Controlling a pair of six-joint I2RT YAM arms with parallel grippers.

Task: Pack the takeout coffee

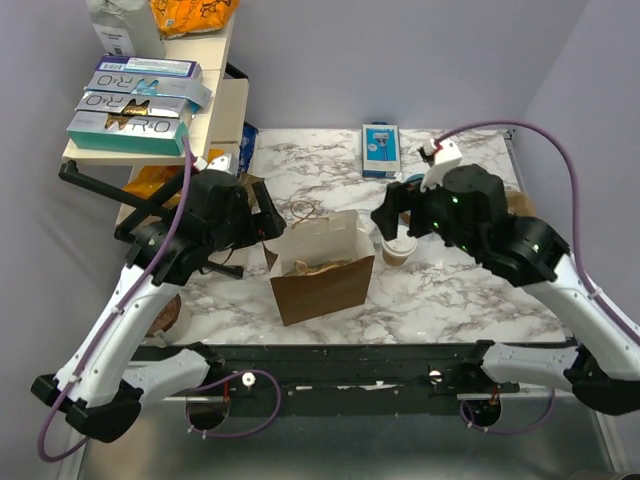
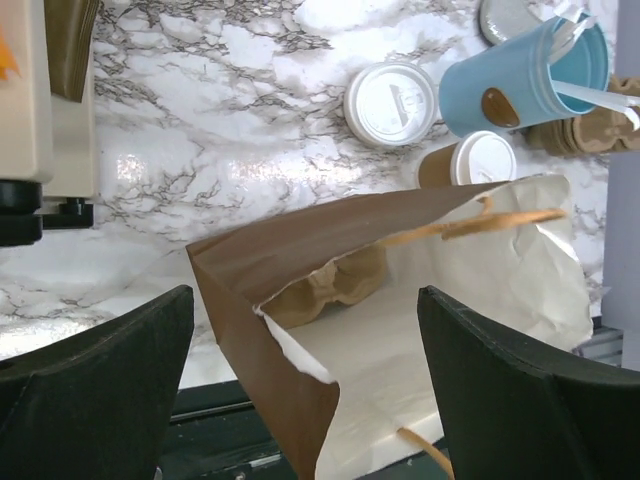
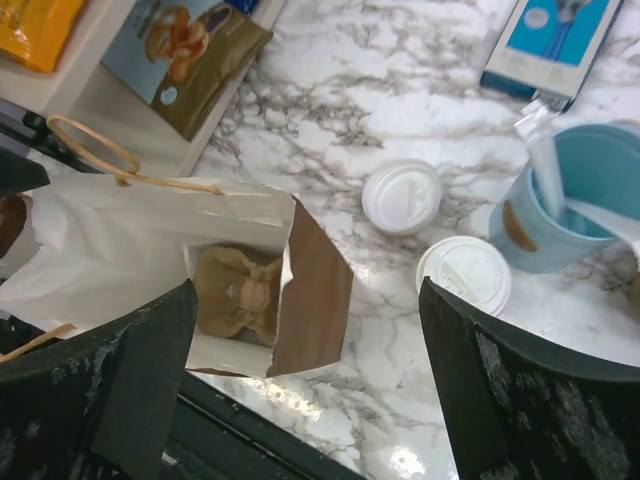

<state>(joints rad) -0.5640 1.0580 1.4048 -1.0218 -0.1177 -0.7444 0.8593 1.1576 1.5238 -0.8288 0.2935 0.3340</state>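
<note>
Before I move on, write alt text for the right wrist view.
A brown paper bag stands open on the marble table, framed by the open right claw, with a pulp carrier at its bottom. To its right in the picture sit a white-lidded takeout coffee, another white lid and a light-blue mug.

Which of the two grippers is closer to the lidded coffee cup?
Right. The right gripper hovers open high over the lidded coffee cup; the left gripper is across the paper bag from it.
</note>
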